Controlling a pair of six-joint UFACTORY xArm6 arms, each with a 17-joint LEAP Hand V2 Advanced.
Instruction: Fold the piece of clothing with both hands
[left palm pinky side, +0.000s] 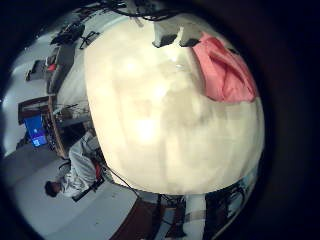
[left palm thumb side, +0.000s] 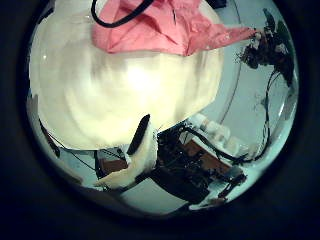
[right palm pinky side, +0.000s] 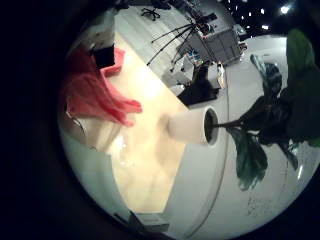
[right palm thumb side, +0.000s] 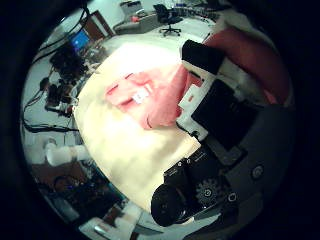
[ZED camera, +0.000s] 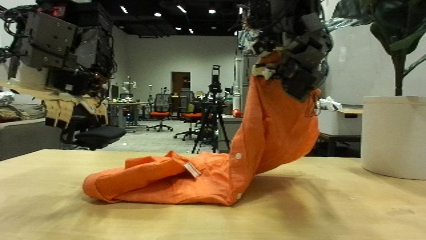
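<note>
Orange garment (ZED camera: 220, 150) hangs from the right robot hand (ZED camera: 290, 45), whose fingers clutch its upper end (lower part heaped on the counter (ZED camera: 333, 205)); left robot hand (ZED camera: 60, 50) hovers apart, fingers relaxed, empty.

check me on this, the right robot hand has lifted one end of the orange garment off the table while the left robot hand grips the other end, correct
Not quite. The outside view shows the right robot hand holding one end of the orange garment up off the table, but the left robot hand hangs clear of the cloth and grips nothing. The garment's other end just lies on the table.
</note>
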